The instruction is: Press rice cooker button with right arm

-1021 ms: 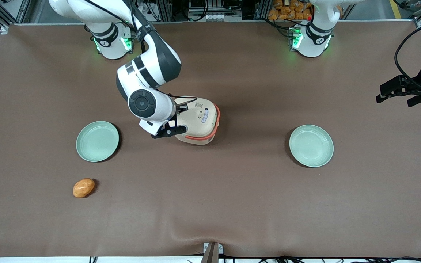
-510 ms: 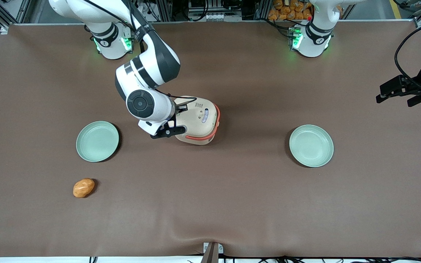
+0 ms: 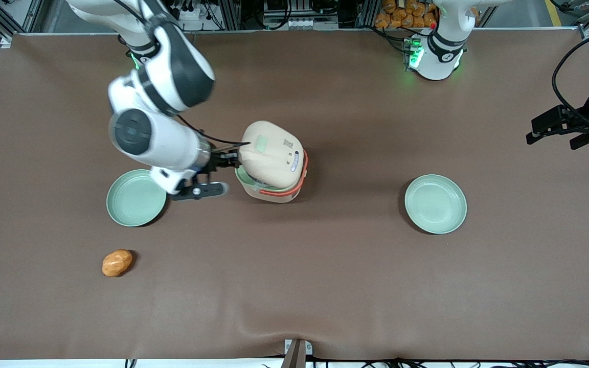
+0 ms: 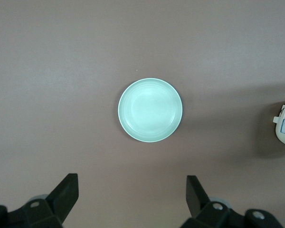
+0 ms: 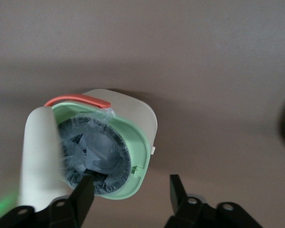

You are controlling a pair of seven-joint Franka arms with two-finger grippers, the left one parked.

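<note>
The cream rice cooker (image 3: 280, 168) stands mid-table with its lid swung up, showing the pale-green inner rim (image 3: 244, 178). The pale-green button (image 3: 261, 143) sits on the raised lid. My right arm (image 3: 130, 132) reaches in from the working arm's end. Its gripper (image 3: 219, 175) is open and empty, beside the cooker, between it and a green plate. In the right wrist view the gripper (image 5: 130, 192) hangs over the open cooker (image 5: 133, 118), with the grey pot (image 5: 97, 156) holding crinkled clear plastic and the lid (image 5: 40, 152) standing up. The button is hidden there.
A green plate (image 3: 136, 198) lies under my arm, near the gripper. A second green plate (image 3: 435, 204) lies toward the parked arm's end and shows in the left wrist view (image 4: 150, 110). An orange-brown lump (image 3: 117, 262) lies nearer the front camera than the first plate.
The cooker's lid has sprung open. My arm and gripper have drawn back off the cooker toward the working arm's end, and the button now shows.
</note>
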